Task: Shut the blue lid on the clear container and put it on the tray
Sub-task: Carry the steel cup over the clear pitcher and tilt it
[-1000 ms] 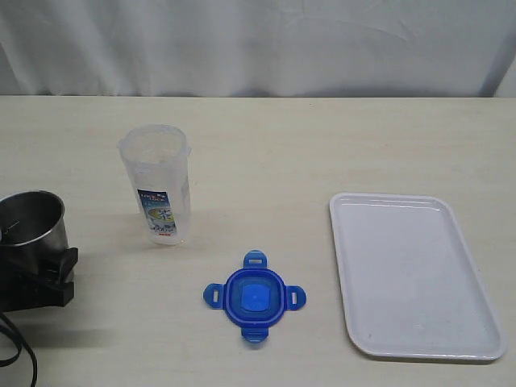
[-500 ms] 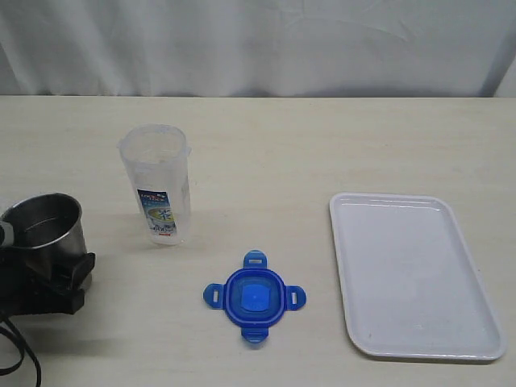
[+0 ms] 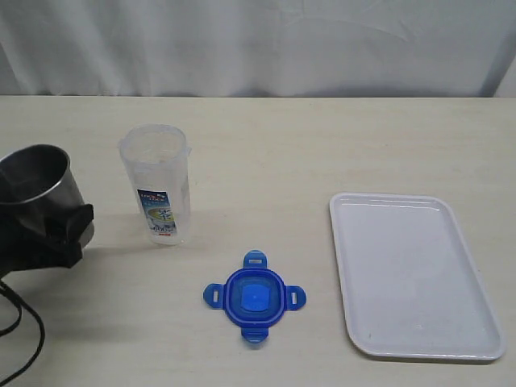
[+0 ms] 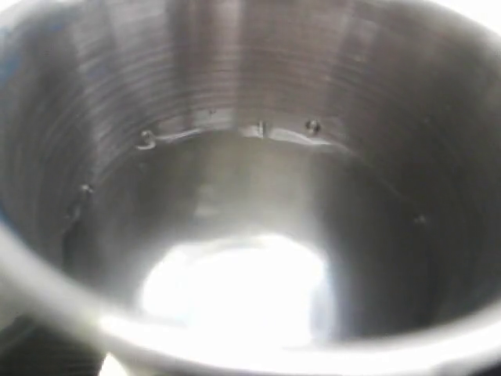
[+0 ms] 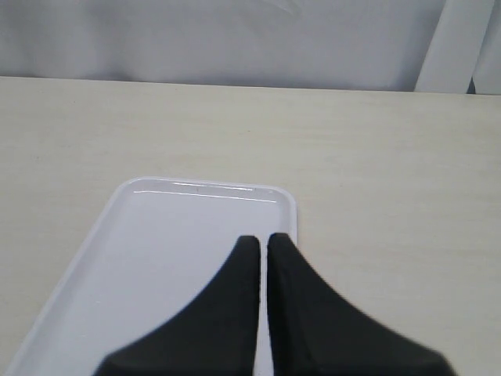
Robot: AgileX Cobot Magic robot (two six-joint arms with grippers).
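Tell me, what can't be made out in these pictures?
- Fingertips of the left gripper: the steel cup fills the left wrist view; the exterior view's edge cuts off the arm.
- The right gripper: outside the exterior view.
- Part of the tray: behind the right gripper in the right wrist view.
- Label print on the clear container: too small in the exterior view.

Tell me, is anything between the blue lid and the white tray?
No, just bare table between the blue lid and the tray, shown in the exterior view.

Staged lab bench: pale table, white curtain
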